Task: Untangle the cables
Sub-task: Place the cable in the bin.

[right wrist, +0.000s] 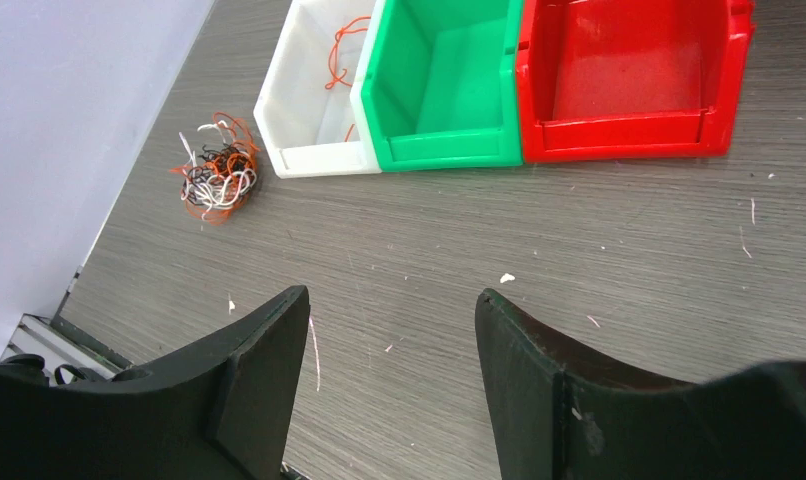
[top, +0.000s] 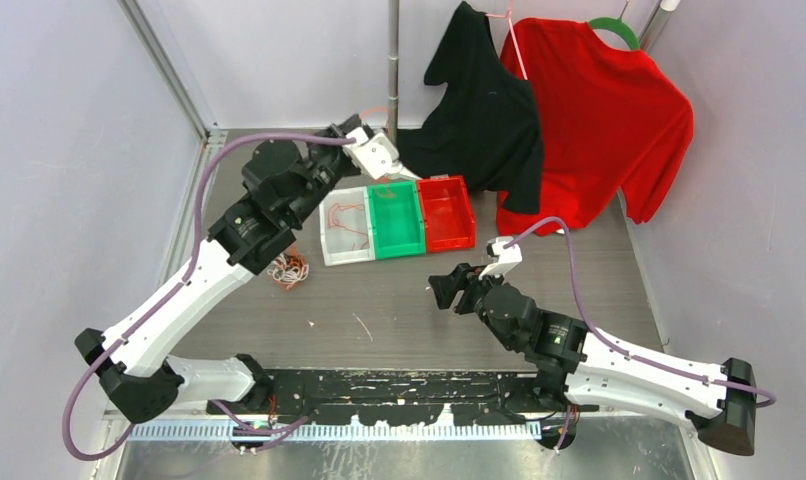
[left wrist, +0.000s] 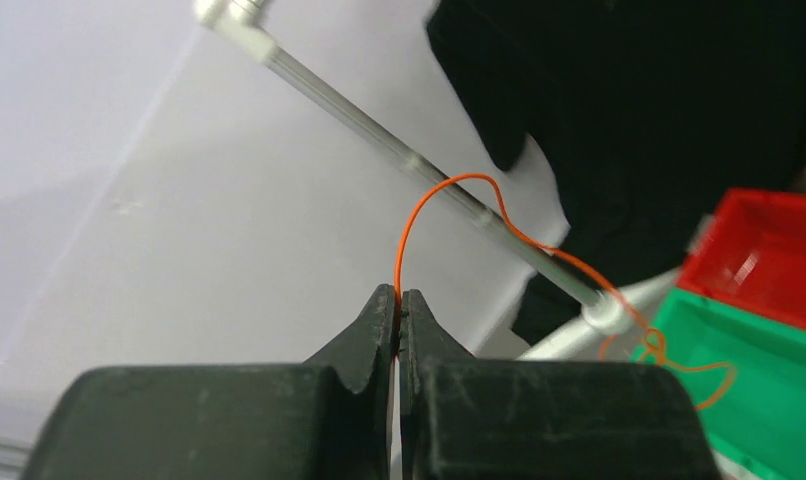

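One thin orange cable [left wrist: 397, 262] is pinched tight between the closed fingers of the left claw [left wrist: 399, 297]. The claw is up high at the far side, above the bins. From there the cable hangs free and loops down toward the green bin [left wrist: 779, 360]. I think it is held up like that to pull it away from the others and drop it in a bin.

The other cables sit in a small messy ball of cables [right wrist: 216, 180], orange, white and black. It lies on the table [right wrist: 579, 280], just left of the white bin [right wrist: 314, 158]. A few orange cables [right wrist: 337, 55] lie inside the white bin, so that may be where orange ones go. The green bin and the red bin [right wrist: 619, 140] look bare inside.

The right claw [right wrist: 389, 300] is wide open and holds nothing. It hangs low over the table, nearer than the bins, maybe waiting for its turn.

A black shirt [top: 479, 120] and a red shirt [top: 599, 120] hang at the far side.
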`<act>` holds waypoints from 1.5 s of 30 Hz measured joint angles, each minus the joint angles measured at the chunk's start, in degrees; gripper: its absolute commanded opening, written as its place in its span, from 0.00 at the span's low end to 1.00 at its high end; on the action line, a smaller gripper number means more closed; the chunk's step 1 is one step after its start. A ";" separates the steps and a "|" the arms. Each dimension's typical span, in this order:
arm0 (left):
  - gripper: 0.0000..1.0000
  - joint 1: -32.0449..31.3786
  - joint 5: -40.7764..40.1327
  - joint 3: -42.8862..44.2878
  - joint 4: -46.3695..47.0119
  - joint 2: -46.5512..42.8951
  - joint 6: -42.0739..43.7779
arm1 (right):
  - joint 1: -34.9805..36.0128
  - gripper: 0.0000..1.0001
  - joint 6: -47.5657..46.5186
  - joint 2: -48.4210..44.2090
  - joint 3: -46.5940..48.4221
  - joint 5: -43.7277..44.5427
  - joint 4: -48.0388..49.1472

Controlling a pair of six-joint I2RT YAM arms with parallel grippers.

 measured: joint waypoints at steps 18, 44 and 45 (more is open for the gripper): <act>0.00 9.84 3.21 -12.04 -11.21 0.33 -20.50 | 0.00 0.65 1.07 -2.10 0.00 -0.04 -3.04; 0.00 12.09 -3.13 -8.02 -14.80 23.08 -14.51 | -0.66 0.64 1.27 -0.04 0.00 0.92 -3.21; 0.00 12.15 -3.30 -7.87 -15.21 23.96 -14.62 | -0.85 0.64 1.27 0.26 0.00 0.92 -3.21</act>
